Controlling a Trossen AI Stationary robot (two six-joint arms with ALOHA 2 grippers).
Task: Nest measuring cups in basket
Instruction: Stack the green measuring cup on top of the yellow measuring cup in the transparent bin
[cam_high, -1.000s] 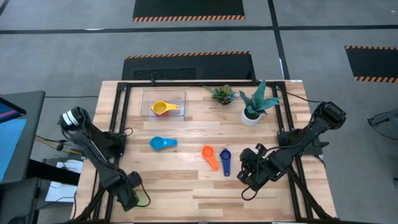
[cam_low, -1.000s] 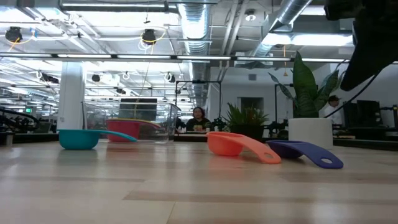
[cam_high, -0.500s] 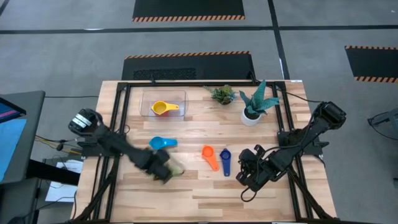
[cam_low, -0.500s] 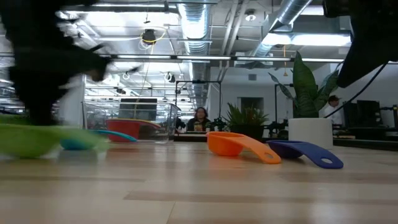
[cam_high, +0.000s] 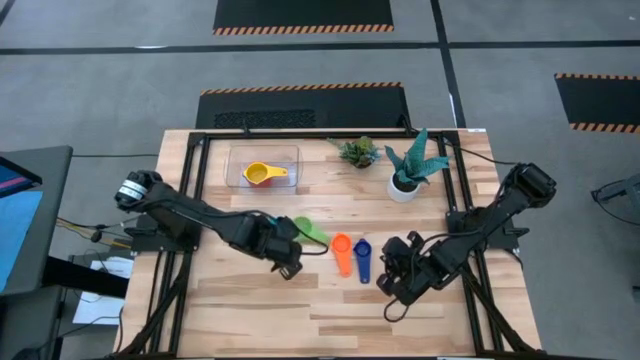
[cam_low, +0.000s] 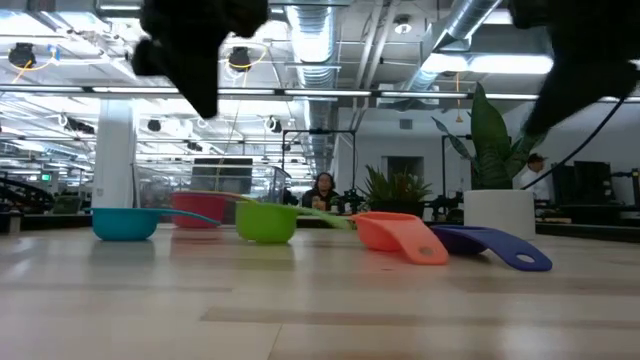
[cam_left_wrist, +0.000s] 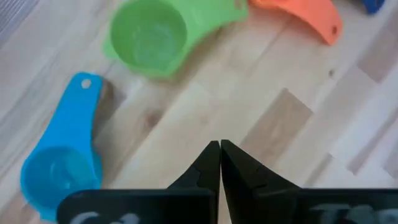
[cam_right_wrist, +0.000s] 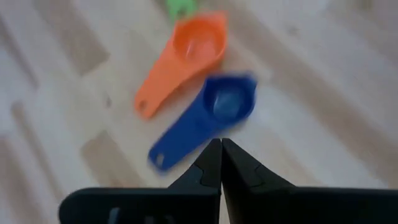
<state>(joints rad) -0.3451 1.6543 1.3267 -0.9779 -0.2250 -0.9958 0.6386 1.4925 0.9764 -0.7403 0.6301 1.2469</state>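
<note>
Four measuring cups are seen loose on the table, all on the arms' side of the basket (cam_high: 262, 166): the light blue cup (cam_left_wrist: 61, 165), mostly hidden under the left arm in the high view, lies nearest below it; the green cup (cam_high: 310, 231) is just past that, then the orange cup (cam_high: 341, 251) and the dark blue cup (cam_high: 362, 258) side by side, farthest from the basket. A yellow cup (cam_high: 262, 174) is already sitting inside the basket, with a red one under it (seen also through the clear wall in the low view).

These cups are judged light, stiff plastic, smooth and likely to skid on the wood if nudged. The flat handle, or the bowl rim pinched across its wall, is the place to take hold; the handle is thin and lies close to the boards.

The left gripper (cam_left_wrist: 219, 163) is held just beside the green cup with its fingers pressed together, nothing between them. The right gripper (cam_right_wrist: 221, 160) is poised near the dark blue cup's handle, likewise clenched and empty.
</note>
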